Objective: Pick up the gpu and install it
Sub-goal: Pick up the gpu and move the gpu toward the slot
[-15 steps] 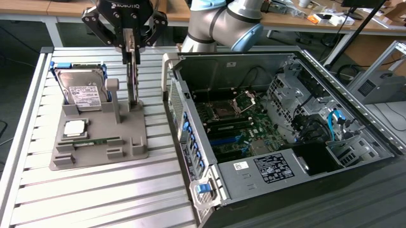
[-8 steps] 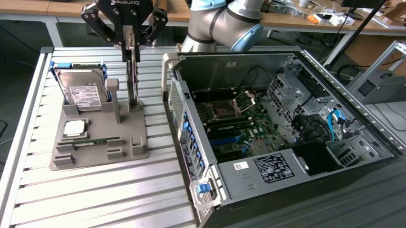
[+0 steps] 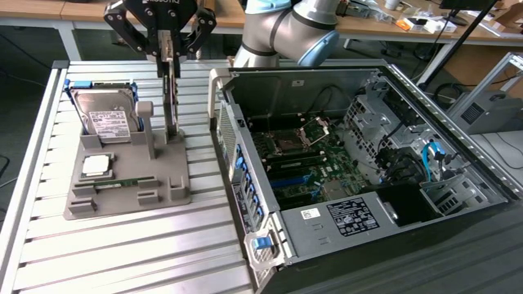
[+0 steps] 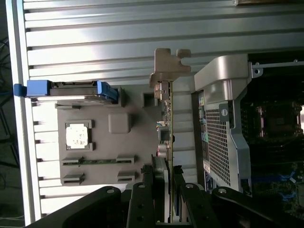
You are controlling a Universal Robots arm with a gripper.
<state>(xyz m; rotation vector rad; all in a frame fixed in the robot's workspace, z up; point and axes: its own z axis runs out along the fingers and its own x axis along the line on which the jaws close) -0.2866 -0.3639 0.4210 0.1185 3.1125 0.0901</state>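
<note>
The gripper [image 3: 169,58] [image 4: 168,183] hangs from the arm [image 3: 290,30] over the table, its two fingers [image 4: 158,178] clamped on the gpu [image 3: 173,104] [image 4: 167,118], one on each face of the board. In the exterior view the card is a thin upright strip, edge-on to the camera, reaching from the fingers down to the gray holder [image 3: 131,196] [image 4: 128,147]. Whether its lower end still sits in the holder's slot I cannot tell.

In the wrist view the card's narrow edge runs as a straight line from the fingers out to the silver bracket [image 4: 166,61]. That is its long axis, and it runs alongside the near wall of the computer case [image 3: 286,92] [image 4: 223,85]. The bracket end points toward the hard-drive end of the holder.

The holder also carries a hard drive [image 3: 108,119] [image 4: 71,90] propped up in a blue frame, a CPU [image 3: 95,164] [image 4: 78,134] lying flat, and a green memory stick [image 3: 119,182] [image 4: 97,161].

The holder rests on a table [image 3: 122,257] [image 4: 118,33] of ribbed aluminium slats with bright glare on the ribs. The open case lies just beside it on the exterior view's right, with the motherboard [image 3: 302,165] showing inside. Behind the arm stand wooden desks [image 3: 368,27] strewn with small items.
</note>
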